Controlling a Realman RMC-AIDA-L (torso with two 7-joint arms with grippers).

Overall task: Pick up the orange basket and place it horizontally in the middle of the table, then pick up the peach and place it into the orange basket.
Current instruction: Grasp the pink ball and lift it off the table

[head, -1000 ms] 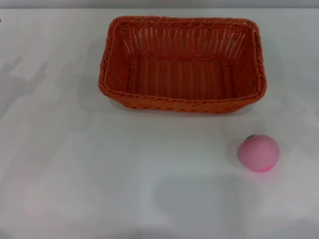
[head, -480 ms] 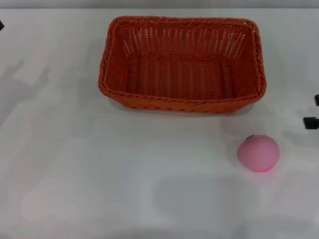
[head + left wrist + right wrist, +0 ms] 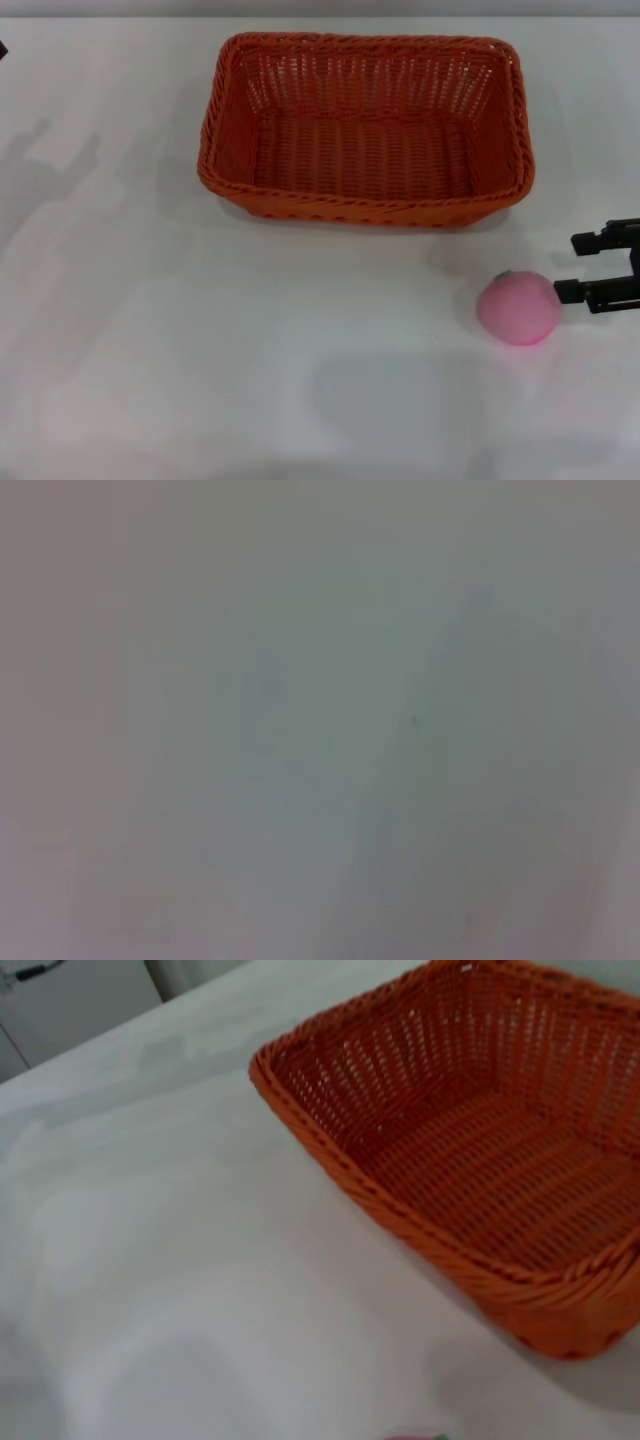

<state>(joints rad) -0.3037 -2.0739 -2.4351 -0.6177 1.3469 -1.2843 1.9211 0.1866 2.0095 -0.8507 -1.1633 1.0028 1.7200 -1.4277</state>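
Note:
The orange basket (image 3: pixel 365 130) lies lengthwise across the far middle of the white table (image 3: pixel 150 330), upright and with nothing in it. The right wrist view also shows the orange basket (image 3: pixel 490 1160). The pink peach (image 3: pixel 518 307) sits on the table in front of the basket's right corner. My right gripper (image 3: pixel 567 266) reaches in from the right edge, open, its two black fingers (image 3: pixel 600 292) just right of the peach and not around it. Only a dark sliver of my left arm (image 3: pixel 2 48) shows at the far left edge.
A blank grey surface fills the left wrist view. A pale cabinet (image 3: pixel 70 1000) stands beyond the table's far edge in the right wrist view.
My right gripper has come in from the right edge and moved left toward the peach. The basket and the peach have not moved.

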